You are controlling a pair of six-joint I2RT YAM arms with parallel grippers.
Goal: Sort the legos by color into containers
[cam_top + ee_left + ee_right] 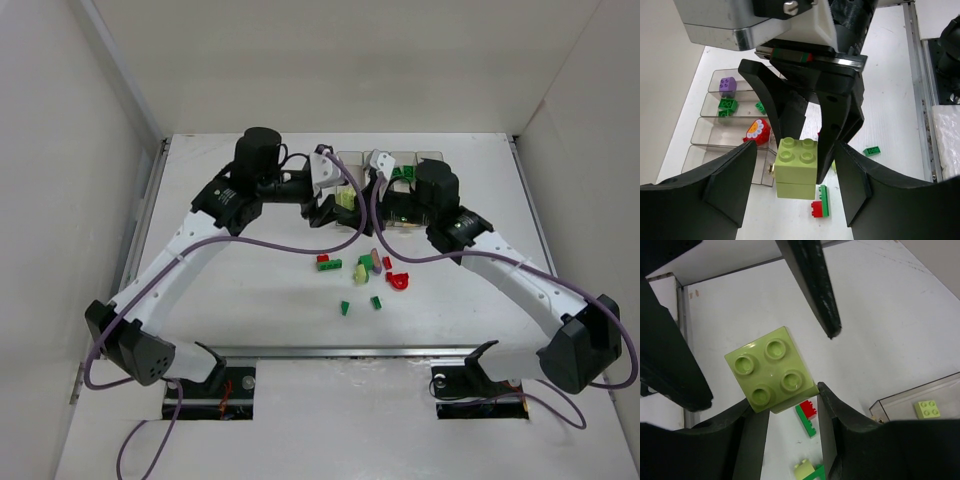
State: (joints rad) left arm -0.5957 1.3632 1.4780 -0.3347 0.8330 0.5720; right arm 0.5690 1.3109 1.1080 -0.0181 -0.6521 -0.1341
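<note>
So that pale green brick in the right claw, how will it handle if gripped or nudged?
Probably rigid and light: the pale green brick looks like hard moulded plastic. Its glossy faces may be slippery, and the right claw seems to pinch it near one corner, so it could twist. Flat-sided, it should slide rather than roll if pushed.
</note>
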